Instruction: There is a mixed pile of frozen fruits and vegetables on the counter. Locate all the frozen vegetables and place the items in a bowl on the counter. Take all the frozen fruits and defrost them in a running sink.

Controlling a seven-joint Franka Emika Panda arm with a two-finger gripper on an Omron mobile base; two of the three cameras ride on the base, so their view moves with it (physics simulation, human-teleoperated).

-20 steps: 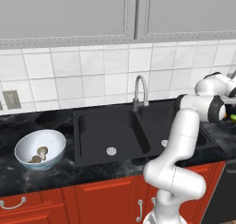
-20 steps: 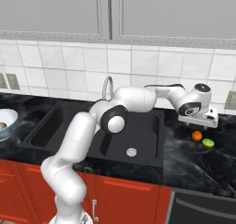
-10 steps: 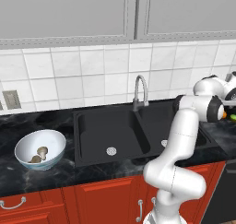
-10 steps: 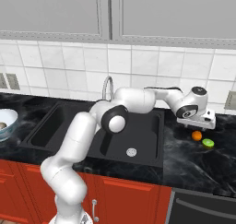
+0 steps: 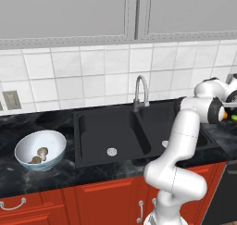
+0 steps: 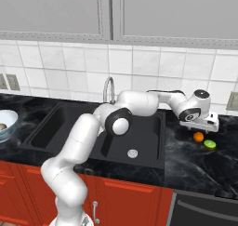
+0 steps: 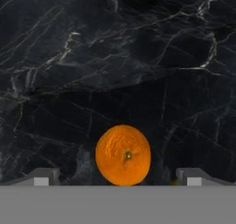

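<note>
You have the orange (image 6: 199,136) sitting on the black counter (image 6: 195,162), right of the sink (image 6: 139,141), with the lime (image 6: 210,144) just beside it on its right, apart. In the hand view the orange (image 7: 123,154) lies low between the two fingertips (image 7: 45,176), not touched by either, with bare black marble all around it. Your gripper (image 6: 201,126) hangs just above the orange, jaws spread wide, holding nothing.

Far left on the same counter you see the bowl (image 5: 28,146), white inside, pale blue outside, well apart from the fruit. Two tan mushrooms (image 5: 39,155) lie in its bottom, close together. In the right base view the bowl (image 6: 9,122) sits cut off at the left edge.

The sink (image 5: 99,131) is matte black with two basins, each with a round silver drain (image 5: 111,151). A curved silver faucet (image 5: 140,90) stands at the back, between the basins. You cannot tell whether water runs.

The counter (image 5: 60,171) is glossy black with faint white veins. Red cabinets (image 5: 97,201) with silver handles (image 5: 13,205) sit below it. White square wall tiles (image 5: 83,80) run behind it, with a grey outlet (image 5: 11,100) at left. Grey upper cabinets (image 5: 65,13) hang above the tiles. A dark appliance front (image 6: 204,211) shows at lower right, below the counter.
</note>
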